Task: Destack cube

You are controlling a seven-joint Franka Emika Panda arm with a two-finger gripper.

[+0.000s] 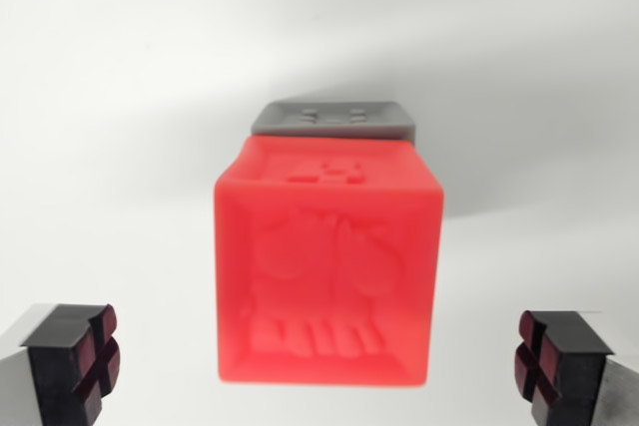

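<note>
The tool (324, 366) is spread wide, its pads either side of the red cube (327, 281), touching nothing. A grey cube (332, 118) sits just behind the red cube.

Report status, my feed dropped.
Jaws open, empty, either side of red cube. Red cube untouched, grey cube behind it. Nothing in the way.

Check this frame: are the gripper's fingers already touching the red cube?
No. The gripper is open, its fingers apart from the red cube, a clear gap each side.
</note>
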